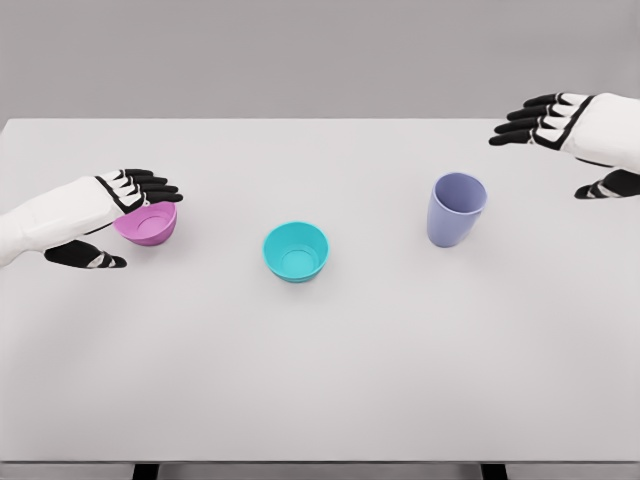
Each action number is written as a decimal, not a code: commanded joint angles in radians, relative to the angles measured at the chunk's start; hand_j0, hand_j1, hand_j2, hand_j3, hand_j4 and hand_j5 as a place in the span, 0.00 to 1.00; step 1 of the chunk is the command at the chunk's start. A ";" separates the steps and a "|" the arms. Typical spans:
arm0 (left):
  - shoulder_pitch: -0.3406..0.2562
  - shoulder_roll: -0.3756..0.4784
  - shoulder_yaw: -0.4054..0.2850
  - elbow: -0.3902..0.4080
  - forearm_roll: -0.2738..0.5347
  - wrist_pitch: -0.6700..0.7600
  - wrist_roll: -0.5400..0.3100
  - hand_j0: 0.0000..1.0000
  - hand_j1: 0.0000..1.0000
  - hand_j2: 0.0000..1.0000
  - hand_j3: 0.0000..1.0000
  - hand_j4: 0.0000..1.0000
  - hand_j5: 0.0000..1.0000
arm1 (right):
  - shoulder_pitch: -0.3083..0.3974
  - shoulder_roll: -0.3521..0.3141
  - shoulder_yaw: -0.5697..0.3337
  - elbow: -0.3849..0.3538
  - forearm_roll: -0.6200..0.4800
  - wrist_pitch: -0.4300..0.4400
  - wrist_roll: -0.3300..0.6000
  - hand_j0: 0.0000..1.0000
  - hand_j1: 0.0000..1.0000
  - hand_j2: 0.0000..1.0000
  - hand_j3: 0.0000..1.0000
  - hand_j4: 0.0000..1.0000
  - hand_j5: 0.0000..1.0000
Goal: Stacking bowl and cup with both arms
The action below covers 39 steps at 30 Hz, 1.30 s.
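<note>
White table (320,400), teal bowl (296,251) centred, grey wall (300,50) behind

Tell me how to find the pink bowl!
Look at the white table and go to its left side, where the left robot hand reaches in. The pink bowl sits right under its fingers. The other bowl is teal, and the cup is tall and purple.

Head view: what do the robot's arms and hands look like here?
Both arms are smooth white shells with no cables or markings showing. The left hand and right hand match: white palm and knuckle plates edged in black, and five black fingers with pale bands at the joints.
</note>
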<state>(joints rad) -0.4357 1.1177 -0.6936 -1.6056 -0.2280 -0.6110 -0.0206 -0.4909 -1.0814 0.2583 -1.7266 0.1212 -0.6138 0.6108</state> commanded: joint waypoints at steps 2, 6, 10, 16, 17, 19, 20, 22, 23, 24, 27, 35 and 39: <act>0.000 -0.001 0.000 0.004 0.003 0.000 0.001 1.00 1.00 1.00 1.00 1.00 1.00 | 0.000 -0.002 -0.008 -0.007 -0.008 0.003 0.000 1.00 1.00 1.00 1.00 1.00 1.00; -0.005 0.002 0.037 0.006 -0.001 0.000 -0.015 1.00 1.00 1.00 1.00 1.00 1.00 | -0.044 0.000 -0.010 0.005 -0.018 0.003 0.000 1.00 1.00 1.00 1.00 1.00 1.00; -0.029 -0.019 0.109 0.039 0.047 0.000 -0.310 1.00 1.00 1.00 1.00 1.00 1.00 | -0.028 0.024 -0.036 0.061 -0.020 0.003 0.000 1.00 1.00 1.00 1.00 1.00 1.00; -0.170 -0.113 0.080 0.046 0.087 0.010 -0.590 1.00 1.00 1.00 1.00 1.00 1.00 | -0.017 -0.015 -0.060 0.058 -0.009 0.003 0.000 1.00 1.00 1.00 1.00 1.00 1.00; -0.202 -0.130 0.052 0.059 0.087 0.034 -0.590 1.00 1.00 1.00 1.00 1.00 1.00 | -0.018 -0.015 -0.060 0.059 -0.009 0.003 0.000 1.00 1.00 1.00 1.00 1.00 1.00; -0.316 -0.185 -0.059 0.148 0.088 0.036 -0.590 1.00 1.00 1.00 1.00 1.00 1.00 | -0.021 -0.008 -0.059 0.061 -0.008 0.003 0.000 1.00 1.00 1.00 1.00 1.00 1.00; -0.363 -0.210 -0.115 0.194 0.088 0.036 -0.590 1.00 1.00 1.00 1.00 1.00 1.00 | -0.020 -0.008 -0.057 0.061 -0.006 0.003 0.000 1.00 1.00 1.00 1.00 1.00 1.00; -0.431 -0.236 -0.201 0.256 0.098 0.034 -0.590 1.00 1.00 1.00 1.00 1.00 1.00 | -0.020 -0.008 -0.054 0.061 -0.006 0.003 0.000 1.00 1.00 1.00 1.00 1.00 1.00; -0.442 -0.239 -0.225 0.268 0.118 0.042 -0.590 1.00 1.00 1.00 1.00 1.00 1.00 | -0.018 -0.011 -0.053 0.059 -0.006 0.003 0.000 1.00 1.00 1.00 1.00 1.00 1.00; -0.442 -0.234 -0.230 0.268 0.118 0.043 -0.590 1.00 1.00 1.00 1.00 1.00 1.00 | -0.017 -0.018 -0.053 0.061 -0.006 0.003 0.000 1.00 1.00 1.00 1.00 1.00 1.00; -0.442 -0.210 -0.239 0.270 0.124 0.086 -0.590 1.00 1.00 1.00 1.00 1.00 1.00 | -0.018 -0.020 -0.054 0.061 -0.006 0.003 0.000 1.00 1.00 1.00 1.00 1.00 1.00; -0.440 -0.202 -0.244 0.302 0.124 0.114 -0.590 1.00 1.00 1.00 1.00 1.00 1.00 | -0.012 -0.018 -0.053 0.061 -0.006 0.003 0.000 1.00 1.00 1.00 1.00 1.00 1.00; -0.440 -0.205 -0.251 0.325 0.119 0.116 -0.590 1.00 1.00 1.00 1.00 1.00 1.00 | -0.014 -0.020 -0.054 0.061 -0.005 0.003 0.000 1.00 1.00 1.00 1.00 1.00 1.00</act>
<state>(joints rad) -0.8774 0.9133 -0.9407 -1.2922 -0.1113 -0.4997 -0.6111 -0.5031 -1.0998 0.2045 -1.6659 0.1217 -0.6139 0.6114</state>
